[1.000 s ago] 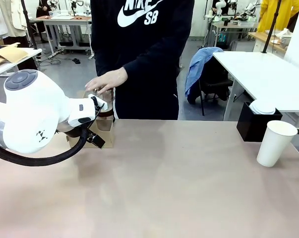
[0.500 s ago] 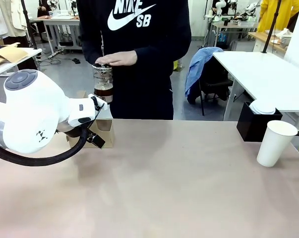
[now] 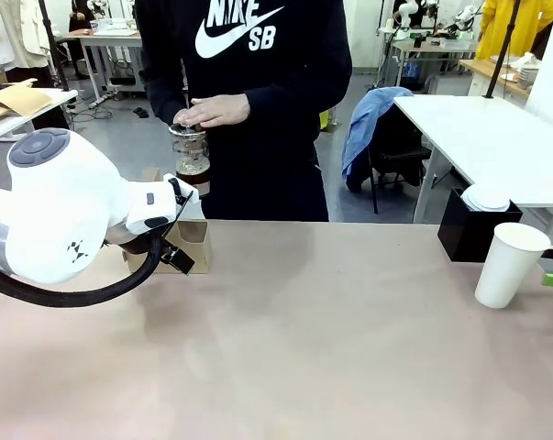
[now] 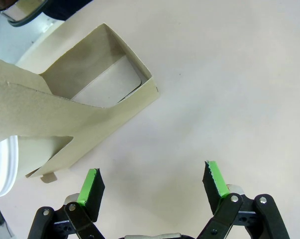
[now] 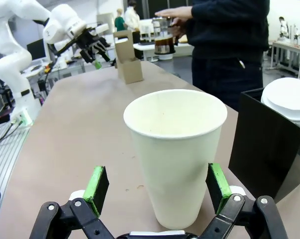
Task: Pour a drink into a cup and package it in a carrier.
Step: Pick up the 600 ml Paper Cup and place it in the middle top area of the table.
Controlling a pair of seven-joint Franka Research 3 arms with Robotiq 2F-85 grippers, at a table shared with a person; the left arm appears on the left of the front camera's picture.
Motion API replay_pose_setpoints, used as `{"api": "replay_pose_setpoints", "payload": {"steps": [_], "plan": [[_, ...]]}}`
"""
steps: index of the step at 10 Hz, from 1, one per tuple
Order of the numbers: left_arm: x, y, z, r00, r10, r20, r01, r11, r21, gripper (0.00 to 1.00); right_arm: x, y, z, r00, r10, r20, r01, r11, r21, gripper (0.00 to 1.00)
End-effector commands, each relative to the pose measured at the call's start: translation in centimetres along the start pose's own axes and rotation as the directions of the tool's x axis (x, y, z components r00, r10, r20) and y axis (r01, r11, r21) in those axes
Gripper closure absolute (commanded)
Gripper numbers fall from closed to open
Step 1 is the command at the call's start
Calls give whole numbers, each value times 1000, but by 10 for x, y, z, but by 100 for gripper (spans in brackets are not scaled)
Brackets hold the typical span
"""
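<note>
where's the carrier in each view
Front: carrier at left, on the far side of the table, partly behind the left arm.
Left wrist: upper left, large and close.
Right wrist: top, left of centre, far beyond the cup.
Shared landmark: the tan table it stands on.

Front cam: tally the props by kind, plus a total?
Paper cup: 1
Glass jug: 1, in the person's hands
Cardboard carrier: 1
Black box: 1
Lid stack: 1, on the box
Total: 5
</note>
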State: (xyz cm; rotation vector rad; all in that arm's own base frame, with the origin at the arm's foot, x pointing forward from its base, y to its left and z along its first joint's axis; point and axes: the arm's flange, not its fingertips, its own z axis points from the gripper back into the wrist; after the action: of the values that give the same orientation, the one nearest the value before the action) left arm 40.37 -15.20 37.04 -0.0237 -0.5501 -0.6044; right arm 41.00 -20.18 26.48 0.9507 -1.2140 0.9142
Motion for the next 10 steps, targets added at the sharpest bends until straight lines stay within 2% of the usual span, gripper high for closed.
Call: {"api": "replay_pose_setpoints", "payload": {"steps": [1,6,10], "plan": [[0,0,0,1000,0,0,0,1000,-1,0,-2,-2,-15,999,-28,16,28,998,-64,0],[0,0,0,1000,0,0,0,1000,-1,0,-11,-4,-38,998,-22,55,26,996,-86,0],[0,0,0,1000,0,0,0,1000,-1,0,-22,-9,-65,999,-18,47,22,996,-90,0]]}}
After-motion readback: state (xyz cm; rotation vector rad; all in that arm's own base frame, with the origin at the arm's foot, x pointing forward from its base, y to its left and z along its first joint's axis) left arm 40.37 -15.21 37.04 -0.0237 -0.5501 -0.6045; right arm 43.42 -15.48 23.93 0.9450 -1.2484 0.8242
